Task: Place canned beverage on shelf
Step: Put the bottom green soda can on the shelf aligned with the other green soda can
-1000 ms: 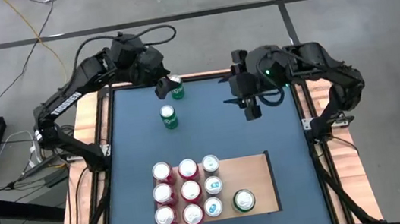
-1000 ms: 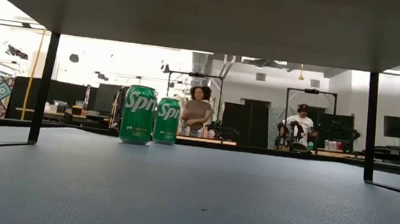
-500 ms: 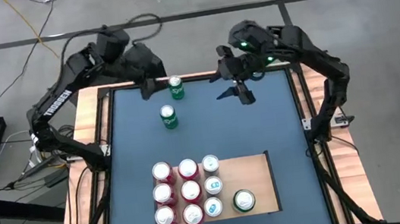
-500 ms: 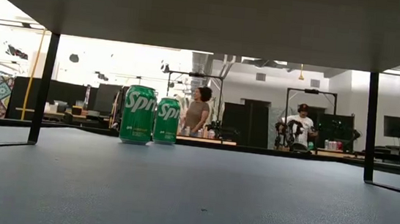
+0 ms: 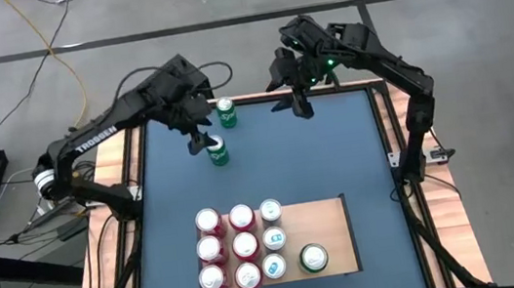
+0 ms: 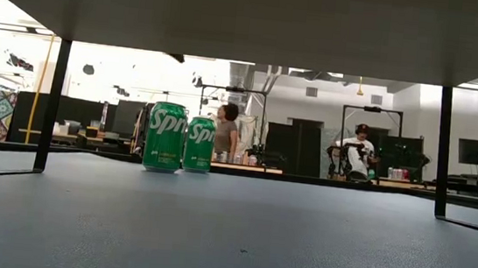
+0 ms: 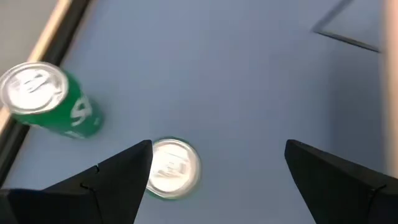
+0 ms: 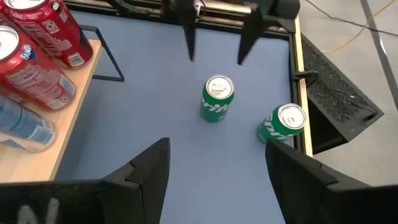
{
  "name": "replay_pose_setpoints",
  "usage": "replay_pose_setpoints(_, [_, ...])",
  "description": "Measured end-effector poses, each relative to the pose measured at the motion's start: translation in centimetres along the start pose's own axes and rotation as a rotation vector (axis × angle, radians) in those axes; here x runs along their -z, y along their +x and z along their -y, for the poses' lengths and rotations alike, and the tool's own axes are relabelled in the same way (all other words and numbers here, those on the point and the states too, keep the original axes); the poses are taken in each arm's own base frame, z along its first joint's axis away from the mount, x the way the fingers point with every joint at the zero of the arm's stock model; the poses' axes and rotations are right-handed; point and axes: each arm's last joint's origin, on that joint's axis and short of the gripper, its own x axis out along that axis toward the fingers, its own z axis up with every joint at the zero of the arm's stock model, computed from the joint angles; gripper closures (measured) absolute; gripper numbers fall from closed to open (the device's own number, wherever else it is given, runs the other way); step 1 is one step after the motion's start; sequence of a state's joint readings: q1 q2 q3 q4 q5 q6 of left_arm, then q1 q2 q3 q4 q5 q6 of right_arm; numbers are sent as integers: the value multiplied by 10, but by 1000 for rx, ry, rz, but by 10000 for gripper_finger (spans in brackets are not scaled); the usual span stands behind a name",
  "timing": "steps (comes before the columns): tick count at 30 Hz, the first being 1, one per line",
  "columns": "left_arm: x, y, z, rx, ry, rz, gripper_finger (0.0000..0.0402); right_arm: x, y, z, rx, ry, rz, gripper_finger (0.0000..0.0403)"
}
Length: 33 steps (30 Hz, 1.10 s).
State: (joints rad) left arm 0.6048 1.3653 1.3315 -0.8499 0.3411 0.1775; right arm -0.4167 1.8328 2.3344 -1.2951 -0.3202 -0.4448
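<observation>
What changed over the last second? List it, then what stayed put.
The left gripper moved from beside the far green can to just left of the near green can, fingers open, holding nothing. The right gripper pulled back to the far edge. Both cans and the shelf stayed put.

Two glossy green metal cans (image 5: 217,150) (image 5: 227,113) with bright silver tops stand on the matt, finely textured blue-grey table mat (image 5: 337,154). Nearer, the shelf (image 5: 331,225) shows pale, plain-grained wood under shiny red cans (image 5: 208,221). Matt black fingers (image 7: 118,177) look like hard plastic.
</observation>
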Motion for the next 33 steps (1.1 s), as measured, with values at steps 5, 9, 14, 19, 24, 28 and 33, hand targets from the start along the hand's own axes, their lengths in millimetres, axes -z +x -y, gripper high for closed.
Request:
replay_pose_setpoints(5, [23,14,-5,-136,0,51,50,1,0,2,3,21,-4,155])
replay_pose_setpoints(9, [42,31,-6,-194,27,26,50,1,0,1,4,23,-3,155])
replay_pose_setpoints(14, [58,52,-10,-201,21,80,50,1,0,1,3,26,-5,155])
replay_pose_setpoints(19, [73,64,-13,-253,-8,73,50,1,0,1,2,27,-9,155])
replay_pose_setpoints(24, [79,72,-7,-220,3,107,50,2,2,2,3,29,-14,155])
replay_pose_setpoints(28, [77,74,-5,-248,20,120,50,2,1,4,9,34,-13,155])
replay_pose_setpoints(33, [77,67,-7,-289,12,137,50,3,1,6,15,38,-10,155])
